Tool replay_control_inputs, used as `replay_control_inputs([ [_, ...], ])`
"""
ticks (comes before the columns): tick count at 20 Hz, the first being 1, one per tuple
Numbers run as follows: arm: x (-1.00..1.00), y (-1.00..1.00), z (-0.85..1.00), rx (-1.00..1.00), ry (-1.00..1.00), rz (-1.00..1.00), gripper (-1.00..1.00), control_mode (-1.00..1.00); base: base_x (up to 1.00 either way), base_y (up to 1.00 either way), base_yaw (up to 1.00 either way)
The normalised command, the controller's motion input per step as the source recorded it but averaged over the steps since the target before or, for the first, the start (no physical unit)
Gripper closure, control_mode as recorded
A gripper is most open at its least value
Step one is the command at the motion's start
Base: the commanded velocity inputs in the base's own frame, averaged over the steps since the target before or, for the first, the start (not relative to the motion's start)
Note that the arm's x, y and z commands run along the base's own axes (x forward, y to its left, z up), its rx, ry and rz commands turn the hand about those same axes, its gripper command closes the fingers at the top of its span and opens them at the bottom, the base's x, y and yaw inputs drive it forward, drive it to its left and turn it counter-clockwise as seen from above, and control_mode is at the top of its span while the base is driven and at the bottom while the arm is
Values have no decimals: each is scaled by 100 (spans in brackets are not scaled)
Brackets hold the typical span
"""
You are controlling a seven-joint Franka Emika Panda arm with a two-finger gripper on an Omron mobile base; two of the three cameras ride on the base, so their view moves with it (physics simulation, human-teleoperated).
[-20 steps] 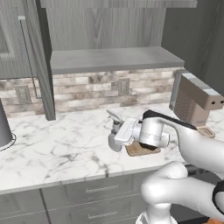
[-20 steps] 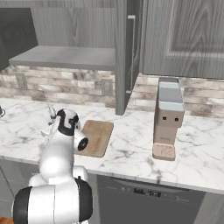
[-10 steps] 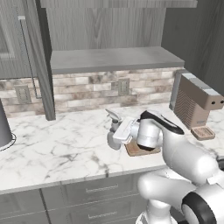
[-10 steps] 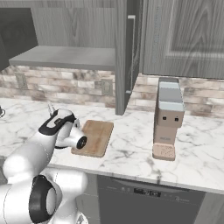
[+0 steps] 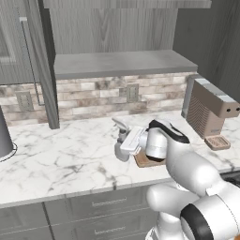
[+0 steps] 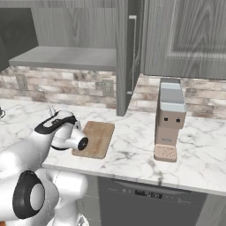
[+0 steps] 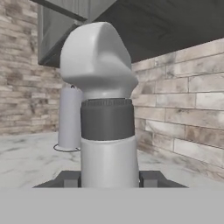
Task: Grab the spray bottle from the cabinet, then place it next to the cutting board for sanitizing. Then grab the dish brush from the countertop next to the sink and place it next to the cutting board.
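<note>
Close up, spray bottle [image 7: 107,131] clamped between hand [image 7: 109,178] fingers, cutting board [image 6: 94,139] elsewhere.

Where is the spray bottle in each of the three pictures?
Left base view: the spray bottle is in the middle, at the arm's tip, held left of the cutting board.
Right base view: just a thin bit of it pokes up behind the arm, left of the cutting board.
Hand view: it stands big in the middle.
Shared landmark: the cutting board.
</note>
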Motion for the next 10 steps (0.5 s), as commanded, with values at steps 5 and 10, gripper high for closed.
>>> replay_control_inputs([
  [5,0,0,-27,0,0,0,-100,-100,0,0,0],
  [10,0,0,-22,0,0,0,-100,-100,0,0,0],
])
